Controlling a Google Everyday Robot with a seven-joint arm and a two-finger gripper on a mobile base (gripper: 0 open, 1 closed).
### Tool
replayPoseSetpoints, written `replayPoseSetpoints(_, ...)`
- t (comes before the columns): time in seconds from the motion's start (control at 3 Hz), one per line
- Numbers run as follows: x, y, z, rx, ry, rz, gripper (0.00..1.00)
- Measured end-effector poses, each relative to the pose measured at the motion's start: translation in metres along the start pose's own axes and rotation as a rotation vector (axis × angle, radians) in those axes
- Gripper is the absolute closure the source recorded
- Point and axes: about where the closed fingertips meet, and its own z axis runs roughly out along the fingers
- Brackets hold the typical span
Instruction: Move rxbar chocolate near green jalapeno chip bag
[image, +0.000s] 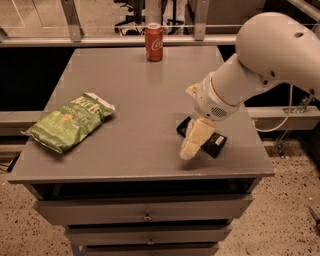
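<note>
Gripper (190, 122) released, jaws spread over rxbar chocolate (216, 144), which lies flat near the counter's right edge. Green jalapeno chip bag (67, 122) by left edge, well apart. Risk: an off-centre pinch skids the glossy wrapper off the right edge.

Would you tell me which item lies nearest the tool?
The dark rxbar chocolate, beneath the tool at front right; green jalapeno chip bag and can lie farther.

Grey cabinet top (135, 100) lit by dim warm light, drawers (100, 210) with small pulls stacked below, speckled floor (290, 215) seen around, metal rail (100, 41) and posts (72, 20) set behind.
</note>
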Motion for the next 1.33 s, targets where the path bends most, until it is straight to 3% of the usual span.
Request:
replayPoseSetpoints(0.67, 0.0301, 0.0032, 0.0075, -0.012, 0.068, 0.104, 0.47)
replayPoseSetpoints(1.0, 0.0300, 0.0030, 0.0055, -0.012, 0.069, 0.109, 0.78)
replayPoseSetpoints(1.33, 0.0298, 0.0029, 0.0051, -0.012, 0.069, 0.109, 1.00)
